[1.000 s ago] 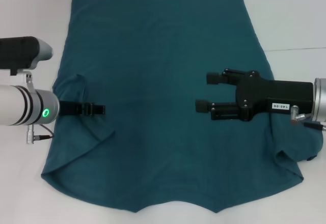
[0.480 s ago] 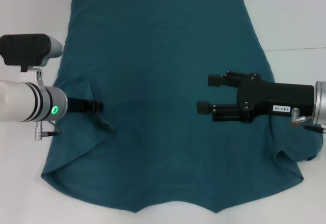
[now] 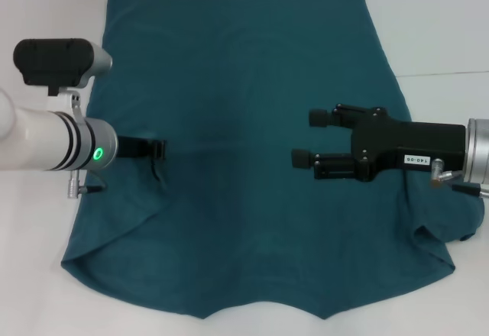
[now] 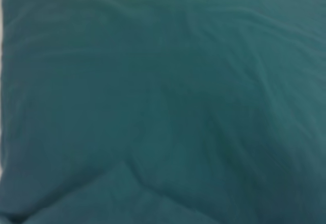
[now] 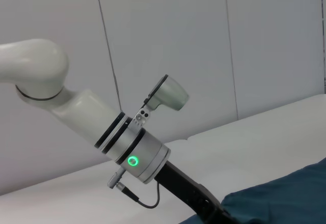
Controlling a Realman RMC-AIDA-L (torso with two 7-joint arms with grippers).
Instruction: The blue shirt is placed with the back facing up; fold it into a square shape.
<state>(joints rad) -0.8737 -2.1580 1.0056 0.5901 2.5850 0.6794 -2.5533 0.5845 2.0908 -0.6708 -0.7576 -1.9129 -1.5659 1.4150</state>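
White bench (image 3: 443, 23), blue shirt (image 3: 244, 84) spread flat. My left end effector (image 3: 157, 151) pinches its left edge; right end effector (image 3: 306, 137) hovers wide above its right side.

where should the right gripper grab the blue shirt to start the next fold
Probably the blue shirt's free right side edge, coming in from the right. That edge lies flat and exposed on the table, beside the open right gripper hovering over the cloth.
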